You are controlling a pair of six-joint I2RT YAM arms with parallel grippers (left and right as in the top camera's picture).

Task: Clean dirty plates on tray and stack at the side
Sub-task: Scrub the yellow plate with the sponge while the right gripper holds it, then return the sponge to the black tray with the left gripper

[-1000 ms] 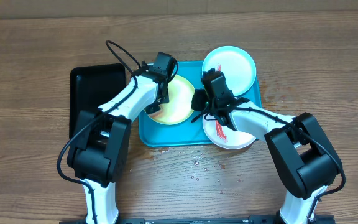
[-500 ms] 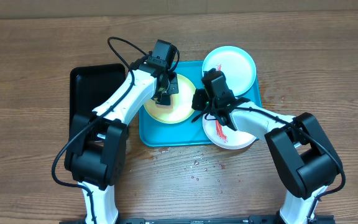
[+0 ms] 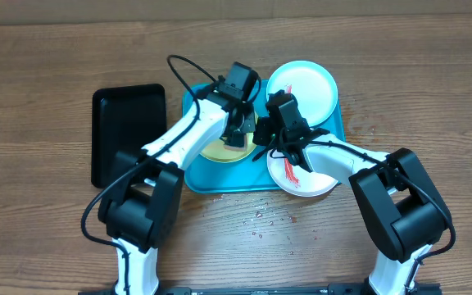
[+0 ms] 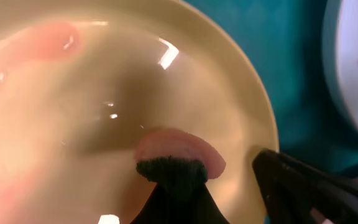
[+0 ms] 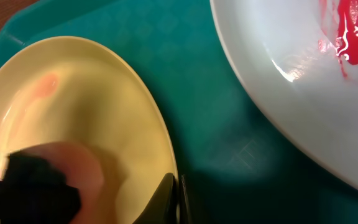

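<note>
Wiping well under way — my left pincer (image 4: 173, 200) clamps a pink-and-black sponge (image 4: 169, 169) on the smeared yellow-green plate (image 4: 73, 93), right pincer (image 5: 174, 194) shut at its rim. White plate (image 5: 278, 93) is red, unwiped.

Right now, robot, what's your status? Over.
Left pincer shut on pink-and-black sponge, pressed on yellow plate beside pink smear. Right pincer shut on that plate's rim. White plate red-smeared. Nothing blocking.

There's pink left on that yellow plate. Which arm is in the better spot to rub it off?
Left. The left gripper holds the pink-and-black pad, pressed onto the yellow plate beside the pink smear. The right gripper is pinched on that plate's rim, steadying it, with no pad.
</note>
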